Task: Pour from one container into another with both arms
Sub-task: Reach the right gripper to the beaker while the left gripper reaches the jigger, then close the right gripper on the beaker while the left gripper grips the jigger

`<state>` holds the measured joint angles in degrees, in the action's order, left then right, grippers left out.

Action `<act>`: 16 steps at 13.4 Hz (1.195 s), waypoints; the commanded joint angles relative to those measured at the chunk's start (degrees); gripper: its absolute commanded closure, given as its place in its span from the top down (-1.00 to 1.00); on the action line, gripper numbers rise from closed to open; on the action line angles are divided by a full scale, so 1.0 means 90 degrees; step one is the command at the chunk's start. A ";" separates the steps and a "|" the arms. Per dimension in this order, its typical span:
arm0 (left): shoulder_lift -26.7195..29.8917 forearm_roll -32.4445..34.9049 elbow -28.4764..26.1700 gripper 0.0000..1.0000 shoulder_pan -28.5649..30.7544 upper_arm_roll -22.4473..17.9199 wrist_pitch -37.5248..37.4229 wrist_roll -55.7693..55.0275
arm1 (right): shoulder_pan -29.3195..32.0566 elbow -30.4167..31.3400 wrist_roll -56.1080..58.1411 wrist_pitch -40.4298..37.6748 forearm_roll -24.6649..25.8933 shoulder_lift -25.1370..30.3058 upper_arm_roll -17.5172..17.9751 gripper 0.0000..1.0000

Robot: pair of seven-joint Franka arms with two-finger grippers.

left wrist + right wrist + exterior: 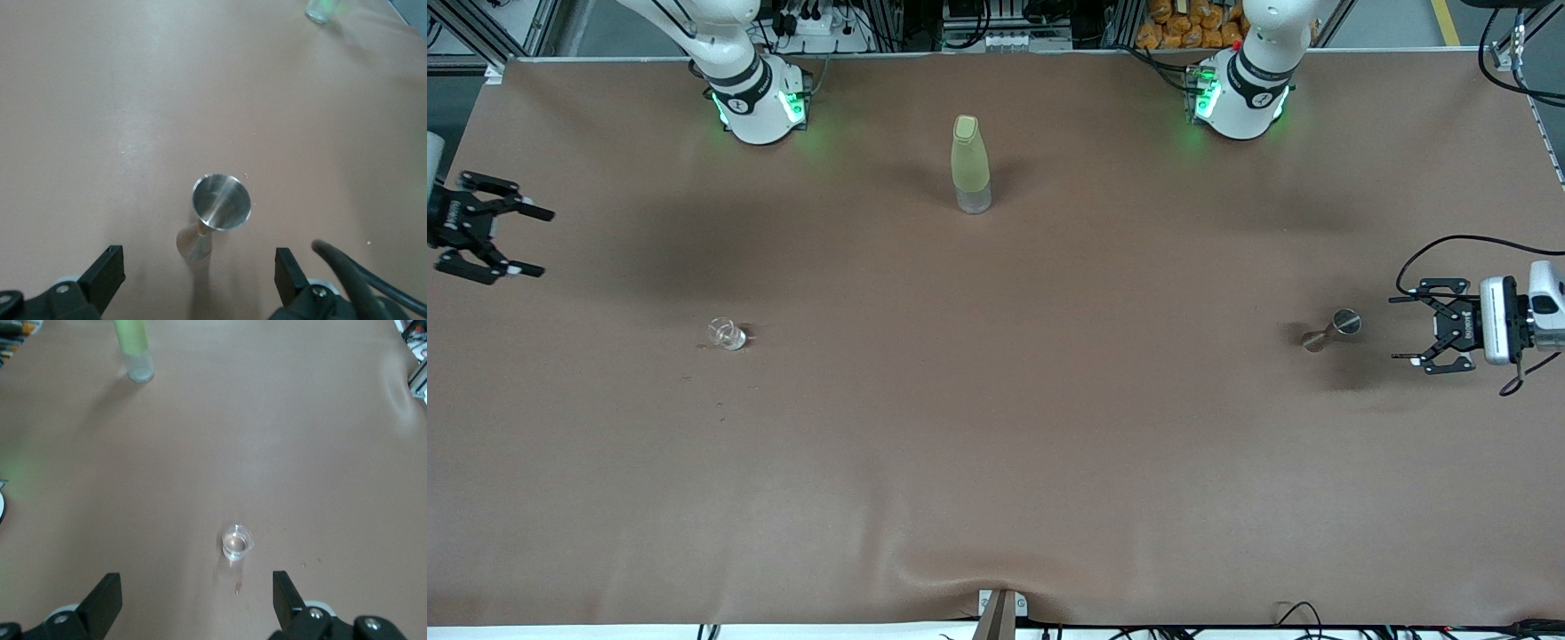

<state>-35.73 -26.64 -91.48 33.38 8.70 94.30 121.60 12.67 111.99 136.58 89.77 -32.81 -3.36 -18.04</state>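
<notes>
A steel jigger (1332, 329) (217, 212) stands upright on the brown table near the left arm's end. My left gripper (1407, 327) (199, 272) hovers open beside it, aimed at it, with nothing between its fingers. A small clear glass (727, 333) (237, 542) stands toward the right arm's end. My right gripper (537, 241) (197, 595) is open and empty above the table's end, well apart from the glass and pointing toward it.
A tall yellow-green bottle (969, 164) (134, 348) with a clear base stands upright between the two arm bases, farther from the front camera than both small vessels. The brown table cover (996, 462) wrinkles at its front edge.
</notes>
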 commanded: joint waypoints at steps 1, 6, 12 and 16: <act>-0.0413 -0.0330 0.0096 1.00 0.0168 0.0058 -0.0184 0.0541 | 0.0320 0.0505 0.0584 -0.0003 -0.0688 -0.0250 0.0042 1.00; -0.0902 -0.0429 0.0106 1.00 0.0363 0.0058 -0.0184 0.0961 | 0.0681 0.0985 0.1678 -0.0335 -0.1646 -0.1128 0.0042 1.00; -0.1390 -0.0857 0.0096 1.00 0.0344 0.0078 -0.0175 0.1479 | 0.1014 0.0956 0.2782 -0.1018 -0.2691 -0.2593 0.0042 1.00; -0.1567 -0.1210 0.0096 0.73 0.0295 0.0078 -0.0165 0.1850 | 0.1092 0.0878 0.3232 -0.1156 -0.3384 -0.3336 0.0071 1.00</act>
<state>-49.22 -36.15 -91.52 35.89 9.28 93.66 136.86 20.85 121.22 158.02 81.06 -60.12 -29.74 -18.07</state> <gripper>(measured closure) 0.062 0.000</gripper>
